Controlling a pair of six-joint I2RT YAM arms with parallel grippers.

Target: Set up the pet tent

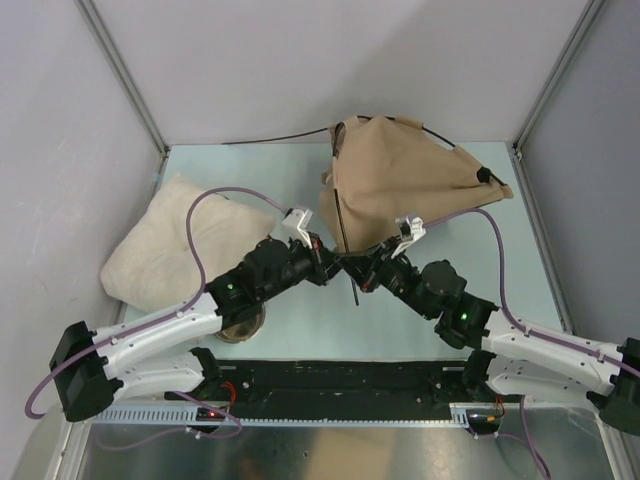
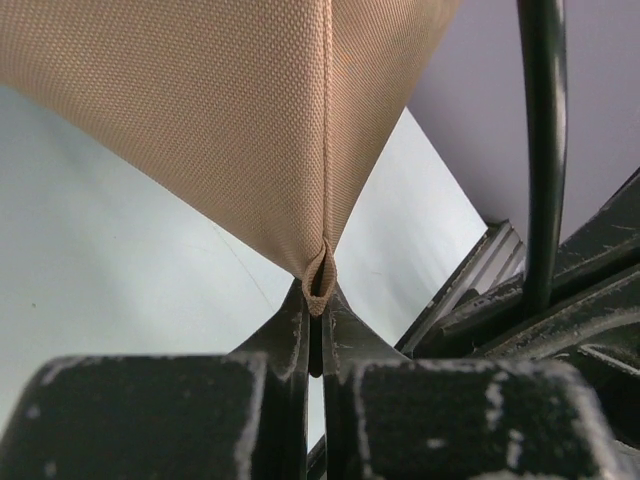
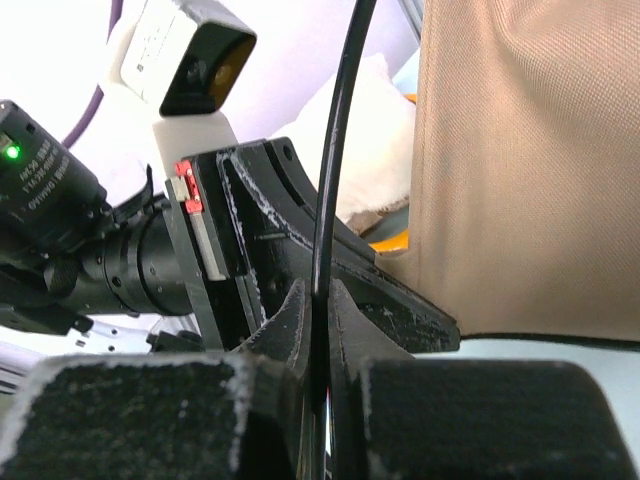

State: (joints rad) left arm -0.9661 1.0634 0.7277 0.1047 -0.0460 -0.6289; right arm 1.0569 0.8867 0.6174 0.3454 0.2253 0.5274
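Left claw (image 2: 318, 300) pinches a corner loop of the pet tent (image 1: 400, 175); right claw (image 3: 320, 300) is clamped on its thin black pole (image 3: 335, 150). Tent fabric slumps on the worktop (image 1: 300, 310) just beyond both.

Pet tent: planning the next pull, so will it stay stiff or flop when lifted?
Likely floppy: the pet tent drapes in folds. Its thin black pole bows above the right gripper, so it probably springs back.
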